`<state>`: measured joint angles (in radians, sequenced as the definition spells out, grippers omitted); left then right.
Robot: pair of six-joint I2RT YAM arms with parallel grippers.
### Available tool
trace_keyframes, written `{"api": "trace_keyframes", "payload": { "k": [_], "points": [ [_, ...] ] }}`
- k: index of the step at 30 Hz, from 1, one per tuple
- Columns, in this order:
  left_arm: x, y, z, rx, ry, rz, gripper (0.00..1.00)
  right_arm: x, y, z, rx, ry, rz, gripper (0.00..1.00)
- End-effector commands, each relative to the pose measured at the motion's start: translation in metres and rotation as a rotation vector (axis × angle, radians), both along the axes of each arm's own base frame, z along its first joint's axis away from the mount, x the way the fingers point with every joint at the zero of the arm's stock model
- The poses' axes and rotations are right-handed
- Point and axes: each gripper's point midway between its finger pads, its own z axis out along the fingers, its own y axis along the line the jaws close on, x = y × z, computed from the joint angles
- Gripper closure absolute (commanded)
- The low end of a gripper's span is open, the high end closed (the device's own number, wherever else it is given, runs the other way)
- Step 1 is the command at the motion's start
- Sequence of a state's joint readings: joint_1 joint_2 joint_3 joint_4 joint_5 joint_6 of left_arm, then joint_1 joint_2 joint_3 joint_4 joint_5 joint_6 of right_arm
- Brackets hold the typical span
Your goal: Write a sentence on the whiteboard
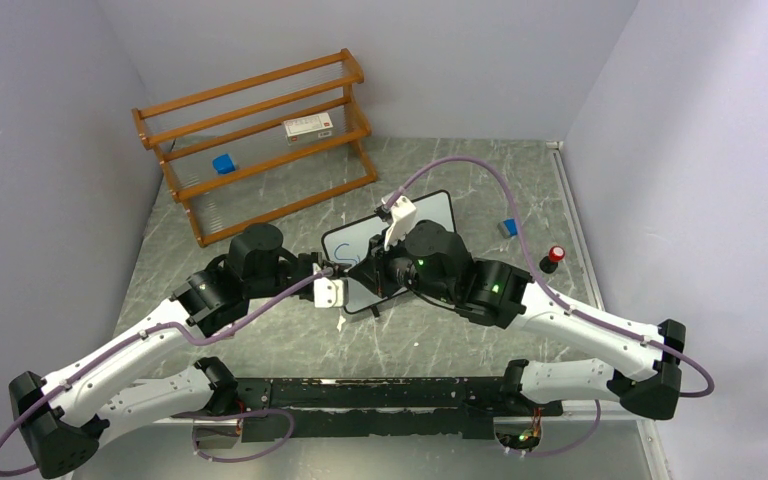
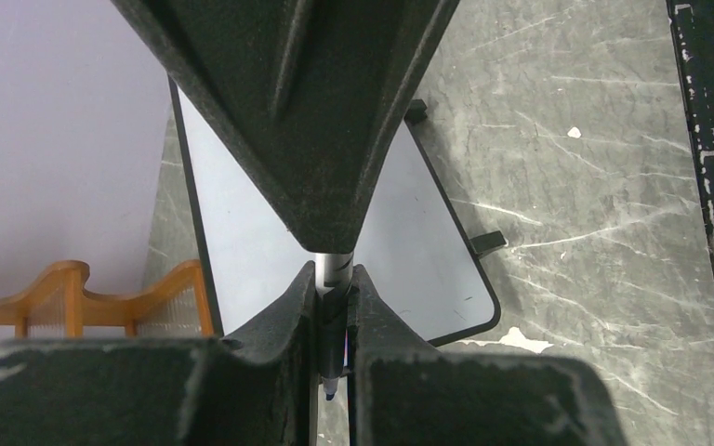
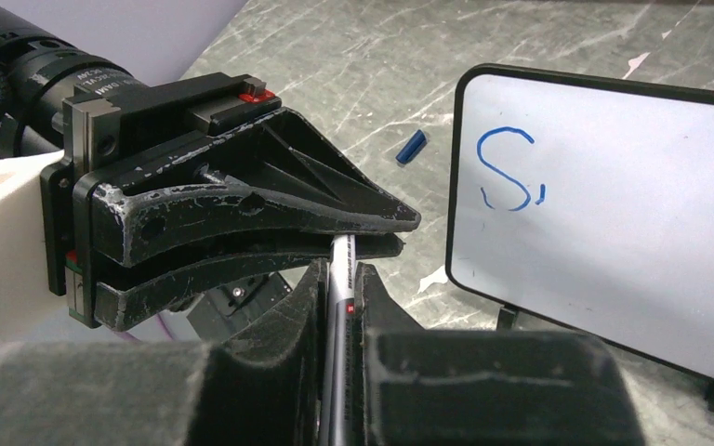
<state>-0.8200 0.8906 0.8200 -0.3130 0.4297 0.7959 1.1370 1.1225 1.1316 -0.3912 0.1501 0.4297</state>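
The whiteboard (image 1: pixel 432 212) stands tilted on its short black feet at mid-table, just behind both grippers. In the right wrist view the whiteboard (image 3: pixel 632 232) carries a blue "S" (image 3: pixel 505 169) and a small stroke beside it, the only part of the sentence that shows. A grey marker (image 3: pixel 342 260) runs between the two grippers. My right gripper (image 3: pixel 339 279) is shut on its barrel. My left gripper (image 2: pixel 335 279) is shut on the marker (image 2: pixel 333 271) near its blue tip. In the top view the left gripper (image 1: pixel 335 270) and right gripper (image 1: pixel 385 270) meet nose to nose.
A wooden rack (image 1: pixel 260 140) stands at the back left with a blue block (image 1: pixel 224 163) and a small box (image 1: pixel 308 126) on it. A small blue piece (image 3: pixel 412 147) lies on the table. A blue-grey item (image 1: pixel 508 227) and a red-topped knob (image 1: pixel 556 254) sit at the right.
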Motion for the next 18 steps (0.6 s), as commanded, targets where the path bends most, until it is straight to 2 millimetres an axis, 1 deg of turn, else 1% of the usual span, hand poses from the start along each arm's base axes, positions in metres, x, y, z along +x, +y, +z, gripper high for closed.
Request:
{"api": "trace_keyframes", "payload": {
  "k": [1,3,5,6,8,9,12,14,18],
  "points": [
    [0.007,-0.002,0.013,-0.036,-0.03,0.028,0.92,0.003,-0.005,-0.001,-0.012,-0.005,-0.001,1.0],
    [0.01,-0.001,0.012,-0.038,-0.028,0.049,0.86,0.004,-0.007,-0.003,-0.02,-0.015,-0.003,1.0],
    [0.013,0.0,0.011,-0.039,-0.028,0.072,0.83,0.006,-0.01,-0.006,-0.03,-0.028,-0.003,1.0],
    [0.015,0.001,0.011,-0.04,-0.03,0.084,0.84,0.007,-0.011,-0.007,-0.038,-0.031,0.0,1.0],
    [0.017,0.002,0.011,-0.042,-0.037,0.094,0.92,0.009,-0.013,-0.011,-0.064,-0.024,-0.003,1.0],
    [0.018,0.002,0.011,-0.04,-0.04,0.096,0.95,0.009,-0.013,-0.014,-0.076,-0.019,0.004,1.0],
    [0.019,0.0,0.009,-0.027,-0.035,0.087,0.95,0.006,-0.011,-0.018,-0.09,-0.003,0.032,1.0],
    [0.019,-0.001,0.009,-0.019,-0.034,0.085,0.95,0.005,-0.01,-0.018,-0.089,0.002,0.037,0.95],
    [0.02,-0.001,0.008,-0.009,-0.042,0.081,0.95,0.004,-0.01,-0.016,-0.089,0.005,0.045,0.89]
  ]
}}
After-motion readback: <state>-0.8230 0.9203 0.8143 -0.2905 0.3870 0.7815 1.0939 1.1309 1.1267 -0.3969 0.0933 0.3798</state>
